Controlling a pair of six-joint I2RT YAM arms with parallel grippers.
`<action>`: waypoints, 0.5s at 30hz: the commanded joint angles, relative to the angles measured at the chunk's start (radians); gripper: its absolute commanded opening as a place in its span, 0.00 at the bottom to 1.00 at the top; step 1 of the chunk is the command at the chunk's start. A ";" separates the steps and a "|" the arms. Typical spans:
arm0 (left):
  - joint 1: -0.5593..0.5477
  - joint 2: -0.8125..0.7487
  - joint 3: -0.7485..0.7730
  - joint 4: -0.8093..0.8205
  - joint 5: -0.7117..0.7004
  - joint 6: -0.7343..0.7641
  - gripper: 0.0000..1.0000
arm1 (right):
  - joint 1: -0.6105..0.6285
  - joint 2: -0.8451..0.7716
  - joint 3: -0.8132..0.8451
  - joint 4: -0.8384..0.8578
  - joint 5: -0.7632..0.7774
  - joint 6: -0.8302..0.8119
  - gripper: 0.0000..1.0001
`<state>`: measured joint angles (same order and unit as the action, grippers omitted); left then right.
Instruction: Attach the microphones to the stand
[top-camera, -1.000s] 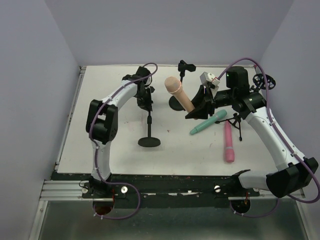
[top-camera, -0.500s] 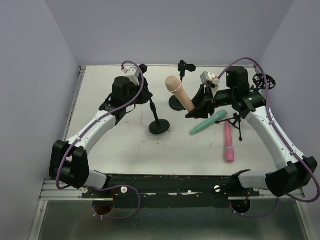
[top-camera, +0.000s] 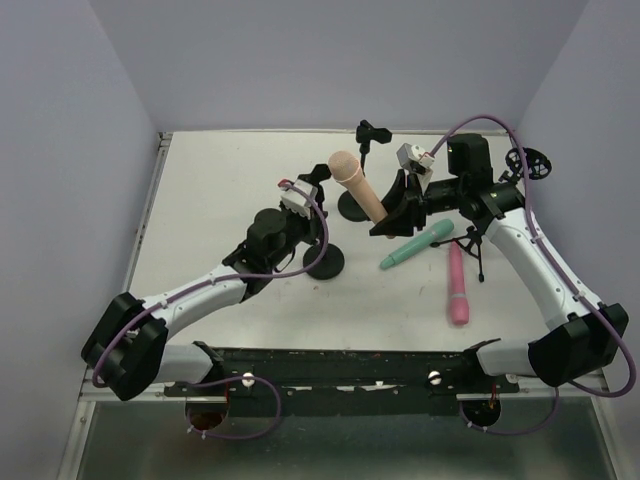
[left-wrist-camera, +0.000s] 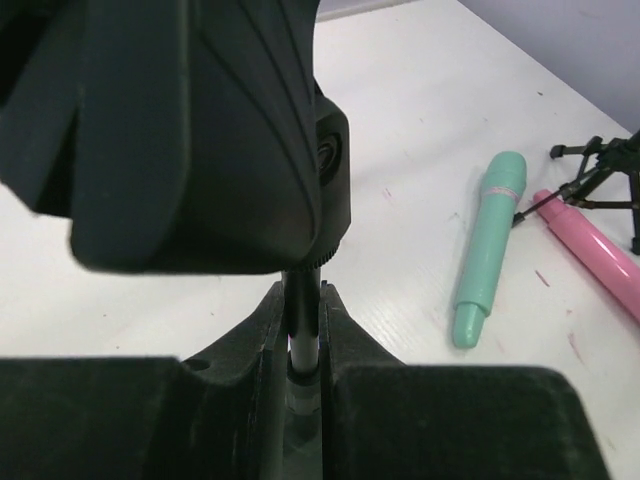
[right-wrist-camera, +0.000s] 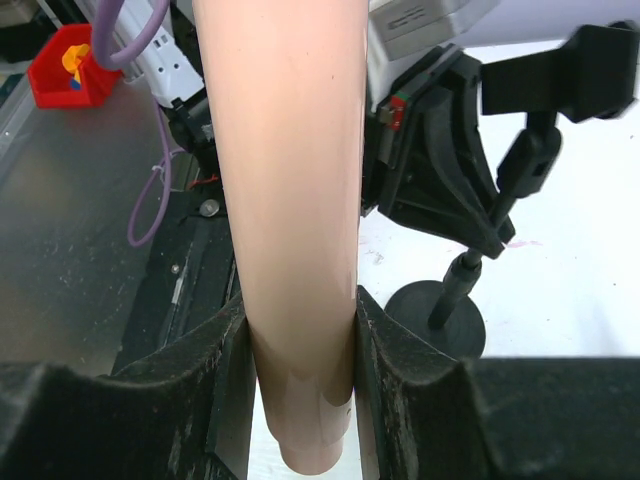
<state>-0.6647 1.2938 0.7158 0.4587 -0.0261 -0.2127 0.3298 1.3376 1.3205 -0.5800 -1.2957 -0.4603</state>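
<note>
My right gripper (top-camera: 392, 212) is shut on the peach-tan microphone (top-camera: 356, 186) and holds it tilted above the table, head up; the right wrist view shows its body (right-wrist-camera: 290, 200) clamped between the fingers (right-wrist-camera: 205, 380). My left gripper (top-camera: 312, 207) is shut on the thin pole (left-wrist-camera: 303, 330) of a black round-base stand (top-camera: 325, 262), just left of the peach microphone. The mint-teal microphone (top-camera: 415, 245) and the pink microphone (top-camera: 457, 285) lie on the table at right; both also show in the left wrist view, the mint-teal microphone (left-wrist-camera: 488, 250) and the pink microphone (left-wrist-camera: 595, 255).
A second round-base stand (top-camera: 352, 207) with a clip (top-camera: 372, 133) stands at the back behind the peach microphone. A small black tripod (top-camera: 476, 246) stands just right of the mint and pink microphones. Another tripod (top-camera: 527, 162) sits at the far right by the wall.
My left arm has swung forward and right, carrying the round-base stand from left of centre toward the peach microphone. The right arm and its microphone have barely moved.
</note>
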 joint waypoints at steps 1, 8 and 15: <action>-0.035 -0.071 -0.088 0.234 -0.201 0.111 0.00 | -0.006 0.011 -0.009 0.023 -0.028 0.000 0.18; -0.045 -0.062 -0.139 0.285 -0.065 0.199 0.00 | -0.006 0.015 -0.014 0.022 -0.027 -0.006 0.18; -0.041 -0.068 -0.157 0.258 -0.029 0.161 0.21 | -0.008 0.015 -0.018 0.025 -0.030 -0.009 0.18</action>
<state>-0.7029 1.2453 0.5682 0.6529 -0.0937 -0.0490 0.3256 1.3464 1.3151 -0.5770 -1.2957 -0.4614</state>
